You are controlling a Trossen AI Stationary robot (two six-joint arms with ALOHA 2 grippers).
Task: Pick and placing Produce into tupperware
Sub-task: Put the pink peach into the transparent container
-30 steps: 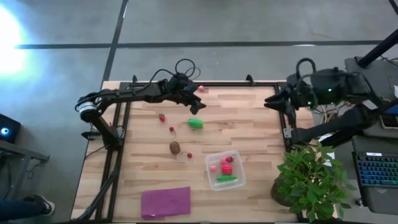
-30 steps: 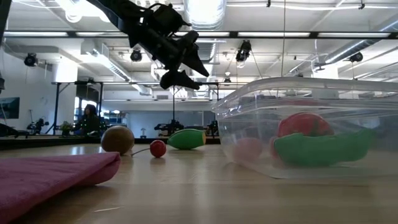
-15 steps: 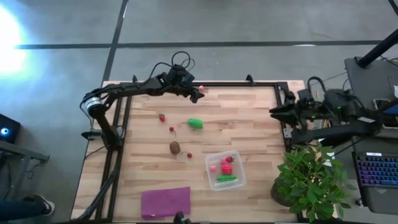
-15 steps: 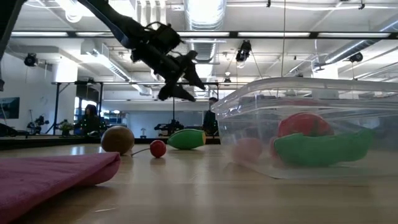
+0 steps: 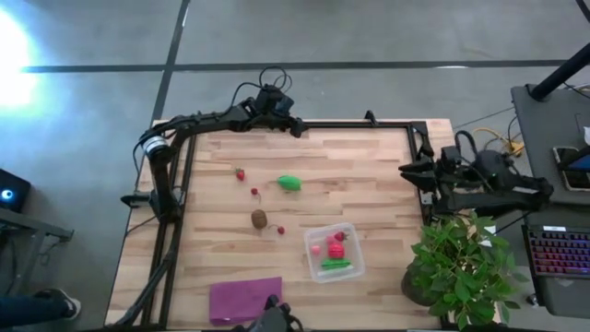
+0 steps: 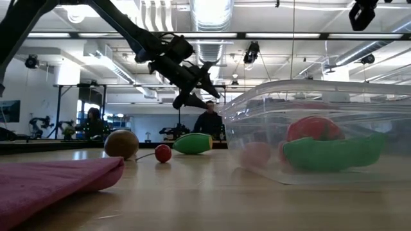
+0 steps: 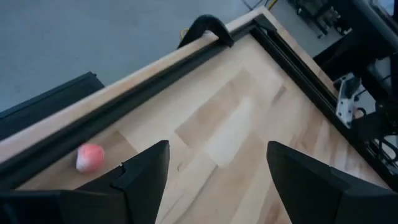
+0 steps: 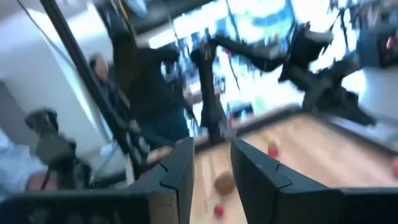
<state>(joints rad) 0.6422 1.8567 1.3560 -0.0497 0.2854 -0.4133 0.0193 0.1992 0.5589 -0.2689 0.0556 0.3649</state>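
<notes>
Clear tupperware holds red, green produce; kiwi outside
</notes>
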